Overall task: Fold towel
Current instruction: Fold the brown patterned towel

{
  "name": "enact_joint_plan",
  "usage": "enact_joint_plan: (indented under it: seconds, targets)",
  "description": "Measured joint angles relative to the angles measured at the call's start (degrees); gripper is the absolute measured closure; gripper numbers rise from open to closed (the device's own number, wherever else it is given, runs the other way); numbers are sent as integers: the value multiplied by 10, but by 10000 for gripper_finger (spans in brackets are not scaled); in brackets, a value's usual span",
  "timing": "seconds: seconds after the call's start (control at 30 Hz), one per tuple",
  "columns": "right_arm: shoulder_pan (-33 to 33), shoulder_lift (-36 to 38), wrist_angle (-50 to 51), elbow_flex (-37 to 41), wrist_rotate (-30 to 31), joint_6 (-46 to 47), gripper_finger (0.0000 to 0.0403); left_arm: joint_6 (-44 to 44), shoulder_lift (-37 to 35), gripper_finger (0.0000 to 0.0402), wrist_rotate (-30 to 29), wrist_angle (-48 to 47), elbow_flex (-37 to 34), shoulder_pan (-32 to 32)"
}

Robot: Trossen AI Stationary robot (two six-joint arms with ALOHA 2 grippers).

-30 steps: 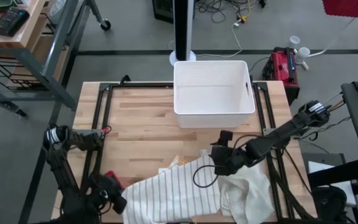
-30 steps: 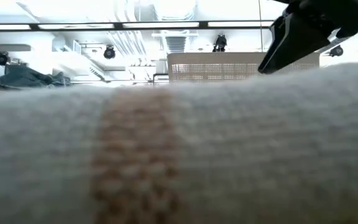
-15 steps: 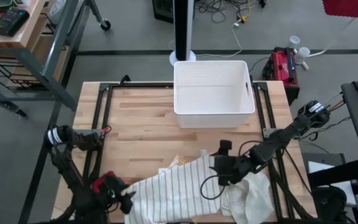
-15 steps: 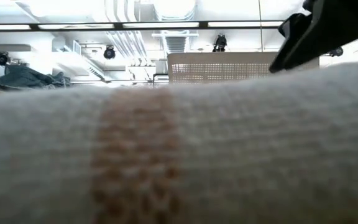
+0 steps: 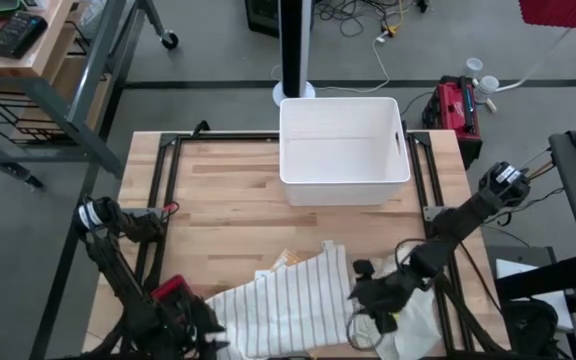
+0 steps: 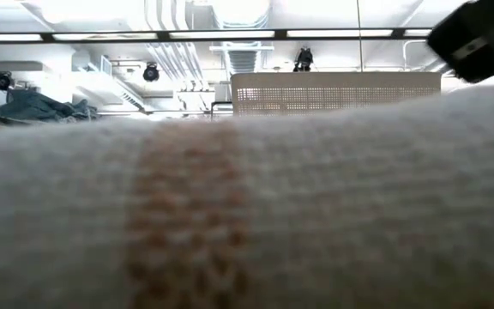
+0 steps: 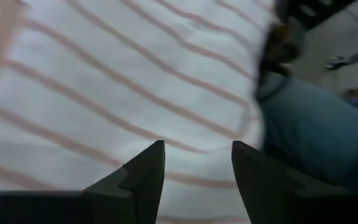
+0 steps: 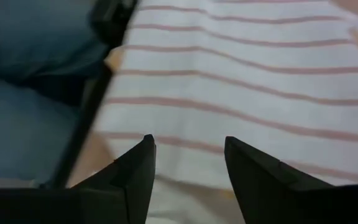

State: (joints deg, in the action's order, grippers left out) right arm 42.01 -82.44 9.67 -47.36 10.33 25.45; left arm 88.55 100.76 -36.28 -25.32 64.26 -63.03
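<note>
Currently the striped towel (image 5: 293,305) lies rumpled on the near half of the wooden table (image 5: 228,190), running to the table's near edge, well apart from the white bin (image 5: 343,150) at the far edge.

Left arm: it runs from its base at the table's left side down along the left edge, bent at the elbow, with the wrist turned inward toward the towel. The left gripper (image 5: 206,332) sits at the towel's near left corner. In the left wrist view the left gripper (image 7: 197,165) has its jaws apart, with striped cloth showing in the gap between the two dark fingers (image 7: 142,177); nothing is clamped.

Right arm: it reaches from its base at the table's right side diagonally inward and down, nearly straight, with the wrist over the cloth. The right gripper (image 5: 368,305) hangs over the right part of the towel, where the striped layer meets the plain white fold. In the right wrist view the right gripper (image 8: 185,162) likewise has its jaws apart above the stripes, holding nothing.

In the low view the towel (image 6: 230,215) fills most of the frame, close to the camera.
</note>
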Motion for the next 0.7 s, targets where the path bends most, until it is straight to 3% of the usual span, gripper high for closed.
enact_joint_plan:
  seconds: [0.3,0.4,0.53,0.7]
  targets:
    - [64,-108,16,-53,72,16,222,16,59,220,60,10,27,44]
    - [74,-153,32,-80,73,16,222,-2,61,218,118,17,39,59]
    - [91,-205,34,-130,74,4,222,-4,58,218,136,23,59,58]
    - [95,-266,50,-181,72,-6,222,21,75,219,203,17,52,79]
